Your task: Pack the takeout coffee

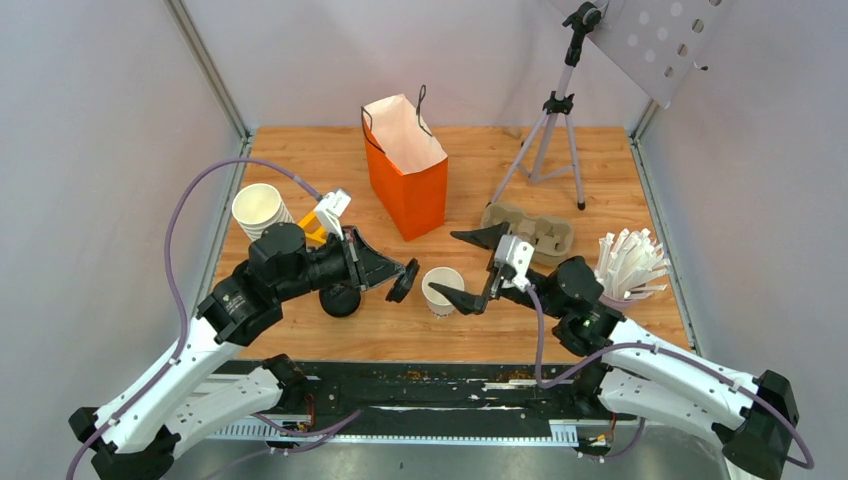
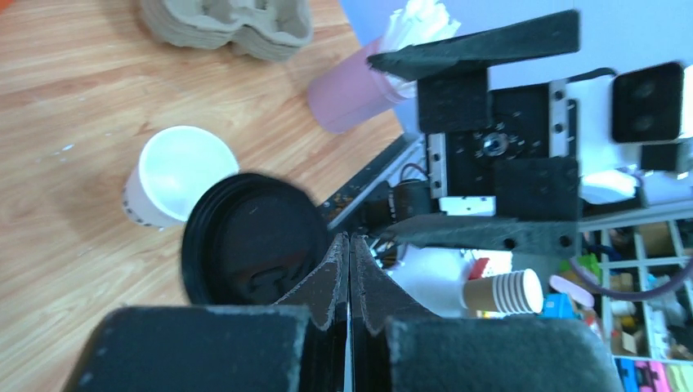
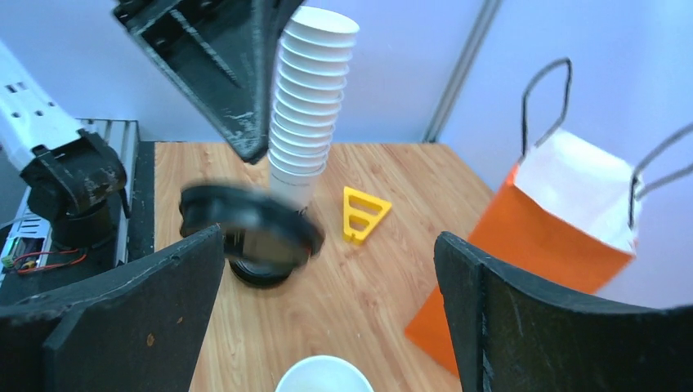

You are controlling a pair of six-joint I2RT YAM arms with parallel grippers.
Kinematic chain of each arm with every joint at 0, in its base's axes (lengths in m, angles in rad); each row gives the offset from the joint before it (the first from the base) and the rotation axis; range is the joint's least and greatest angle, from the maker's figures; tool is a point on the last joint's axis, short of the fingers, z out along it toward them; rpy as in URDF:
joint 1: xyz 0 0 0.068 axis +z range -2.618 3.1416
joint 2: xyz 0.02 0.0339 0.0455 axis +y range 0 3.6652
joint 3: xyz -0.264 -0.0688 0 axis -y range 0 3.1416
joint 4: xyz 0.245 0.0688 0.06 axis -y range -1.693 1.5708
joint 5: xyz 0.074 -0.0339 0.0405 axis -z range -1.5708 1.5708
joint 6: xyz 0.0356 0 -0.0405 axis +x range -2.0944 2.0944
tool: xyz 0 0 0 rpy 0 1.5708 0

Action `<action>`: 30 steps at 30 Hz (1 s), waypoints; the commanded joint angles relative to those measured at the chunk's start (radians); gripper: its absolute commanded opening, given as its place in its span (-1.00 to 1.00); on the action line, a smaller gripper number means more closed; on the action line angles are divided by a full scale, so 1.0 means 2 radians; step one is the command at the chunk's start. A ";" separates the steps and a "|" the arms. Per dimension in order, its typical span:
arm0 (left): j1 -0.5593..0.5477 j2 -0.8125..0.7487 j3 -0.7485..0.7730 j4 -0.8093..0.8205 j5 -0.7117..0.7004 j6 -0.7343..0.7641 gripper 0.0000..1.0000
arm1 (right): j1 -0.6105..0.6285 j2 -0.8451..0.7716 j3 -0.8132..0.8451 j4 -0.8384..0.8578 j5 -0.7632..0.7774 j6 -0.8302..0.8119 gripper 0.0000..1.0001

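No lidded takeout coffee is in view. One small white paper cup (image 1: 441,290) stands open-topped on the table; it also shows in the left wrist view (image 2: 176,174) and at the bottom of the right wrist view (image 3: 323,377). My left gripper (image 1: 400,282) (image 2: 350,238) is shut on the rim of a black lid (image 1: 404,279) (image 2: 249,245), held just left of the cup and above the table. The lid looks blurred in the right wrist view (image 3: 249,222). My right gripper (image 1: 470,268) (image 3: 331,245) is open and empty, its jaws well above the cup.
The orange paper bag (image 1: 405,165) (image 3: 556,237) stands open behind the cup. A tall stack of lidless cups (image 1: 262,210) (image 3: 310,98), a yellow triangle (image 3: 364,214) and loose black lids (image 1: 340,300) are left. A cardboard carrier (image 1: 530,230), stirrers (image 1: 630,265) and a tripod (image 1: 550,140) are right.
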 commanded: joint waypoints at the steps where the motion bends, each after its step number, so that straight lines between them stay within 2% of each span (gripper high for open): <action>1: 0.000 0.000 0.018 0.062 0.050 -0.044 -1.00 | 0.027 0.020 -0.011 0.102 -0.033 -0.062 1.00; 6: 0.000 0.001 0.012 0.082 0.056 -0.051 -1.00 | 0.047 0.040 -0.014 0.110 -0.007 -0.077 1.00; 8: 0.000 0.003 0.020 0.031 0.029 -0.009 -1.00 | 0.055 0.039 -0.015 0.103 0.026 -0.074 0.99; 9: 0.000 0.004 0.025 -0.009 0.000 0.022 -0.92 | 0.056 0.033 -0.015 0.100 0.050 -0.062 0.99; 12: 0.000 0.018 0.017 -0.090 -0.061 0.080 -0.48 | 0.056 0.005 -0.008 0.055 0.098 -0.019 0.95; 15: 0.000 0.044 -0.019 -0.126 -0.098 0.096 -0.33 | 0.056 -0.035 0.000 -0.011 0.126 0.029 0.93; 19: -0.001 0.093 -0.075 -0.118 -0.119 0.092 -0.26 | 0.056 -0.081 0.024 -0.103 0.188 0.092 0.93; 23: -0.017 0.142 -0.099 -0.095 -0.133 0.093 -0.25 | 0.056 -0.113 0.050 -0.180 0.214 0.127 0.89; 25: -0.026 0.163 -0.106 -0.090 -0.159 0.092 -0.25 | 0.056 -0.125 0.058 -0.201 0.222 0.136 0.87; 30: -0.032 0.198 -0.131 -0.061 -0.169 0.093 -0.25 | 0.056 -0.145 0.071 -0.234 0.226 0.144 0.85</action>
